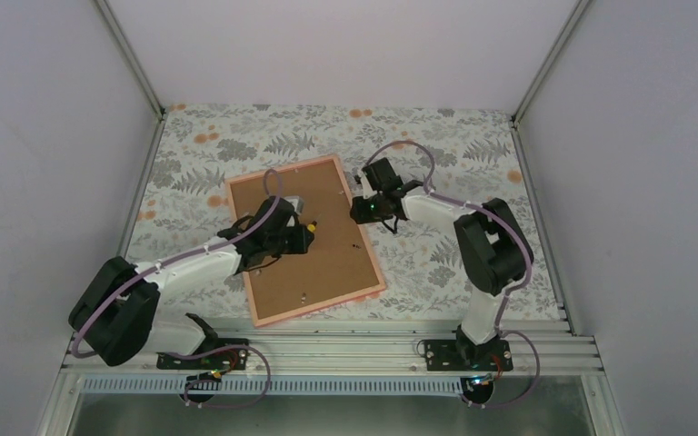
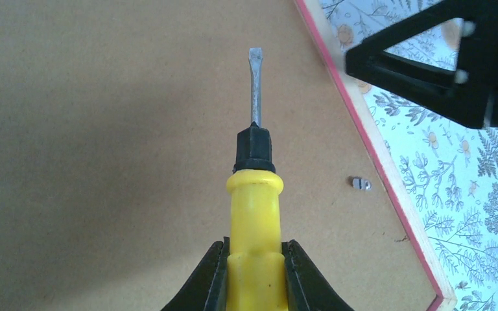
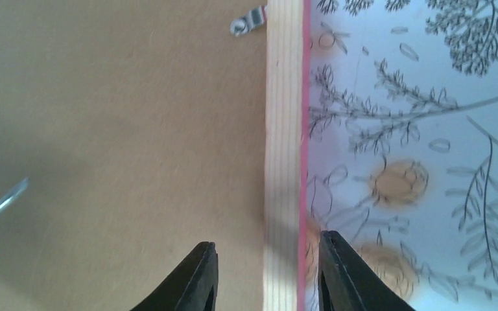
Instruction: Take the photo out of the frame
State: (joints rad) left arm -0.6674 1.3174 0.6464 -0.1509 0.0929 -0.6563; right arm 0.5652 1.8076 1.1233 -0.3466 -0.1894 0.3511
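Observation:
The frame [image 1: 366, 251] lies face down on the table, its brown backing board [image 1: 327, 263] up and its pink rim all round. The photo is hidden under the board. My left gripper [image 2: 256, 259] is shut on a yellow-handled screwdriver [image 2: 255, 194], whose flat blade points across the board towards the frame's right rail [image 2: 389, 175]. A small metal clip [image 2: 360, 184] sits near that rail. My right gripper [image 3: 268, 259] is open, one finger over the board and the other over the cloth, astride the wooden rail [image 3: 282, 129] without touching it. Another clip [image 3: 246, 23] lies farther along.
A floral tablecloth [image 1: 436, 154] covers the table. White walls with metal posts close in the left, right and back sides. The arm bases stand on a metal rail [image 1: 327, 350] at the near edge, just below the frame's lower corner.

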